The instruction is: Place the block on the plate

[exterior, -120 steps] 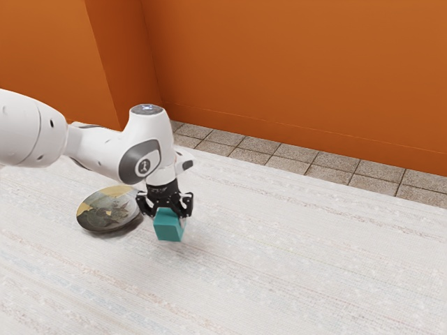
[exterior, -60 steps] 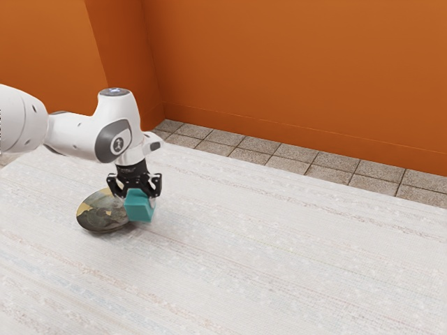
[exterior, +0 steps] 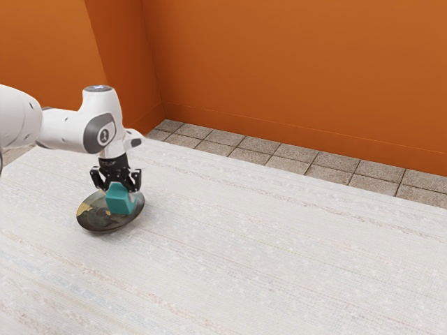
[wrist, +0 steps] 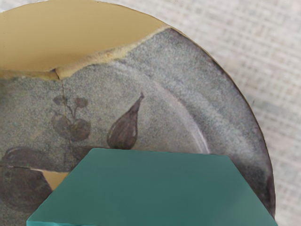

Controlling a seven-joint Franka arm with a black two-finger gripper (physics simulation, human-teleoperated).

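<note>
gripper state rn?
Gripper: closed on the teal block, over the plate; can't tell whether the block touches it.

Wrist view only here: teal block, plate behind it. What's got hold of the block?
Observer: The gripper. In the exterior view its fingers are on two sides of the block.

Operator: Block centred on the plate from your side?

Observer: Not quite. In the exterior view it lines up with the part of the plate toward that view's right, with more bare plate toward its left. Can't tell if the block's underside touches.

Operator: Arm comes in from where?

Observer: The arm reaches in from the exterior view's left, with the hand pointing down over the plate.
</note>
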